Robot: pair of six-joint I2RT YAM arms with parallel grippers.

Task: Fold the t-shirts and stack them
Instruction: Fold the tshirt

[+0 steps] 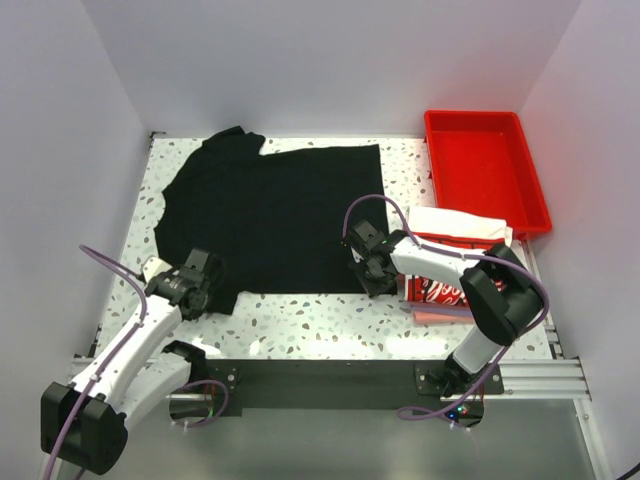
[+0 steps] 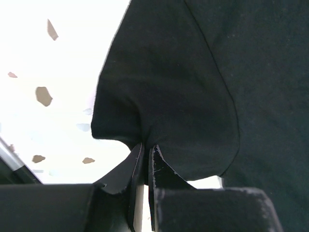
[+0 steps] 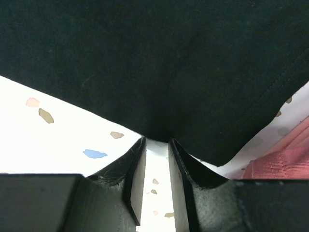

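The black t-shirt point(image 1: 270, 215) lies spread flat on the speckled table point(image 1: 330, 320), collar end toward the left and hem toward the right. This looks like the start of a fold, with the two arms taking hold along the shirt's near edge so it can be lifted and carried over evenly. At the shirt's near-left corner, the left gripper point(image 1: 198, 288) has its jaws nearly closed on the sleeve; the left wrist view shows the cloth puckering down into the pinch. At the near-right corner, the right gripper point(image 1: 372, 266) has its jaws narrow with a slim gap. The hem sits right at its fingertips point(image 3: 137, 145), but I cannot tell whether it is truly clamped. Just right of the black shirt lies a folded white t-shirt point(image 1: 455, 222) with red print, on top of a pinkish t-shirt point(image 3: 282, 164). That is probably the stack this shirt must join. The red tray point(image 1: 472, 114) stands beyond that stack, to the black shirt's far right. Grips at opposite corners should keep the edge taut and stop it sagging in the middle.
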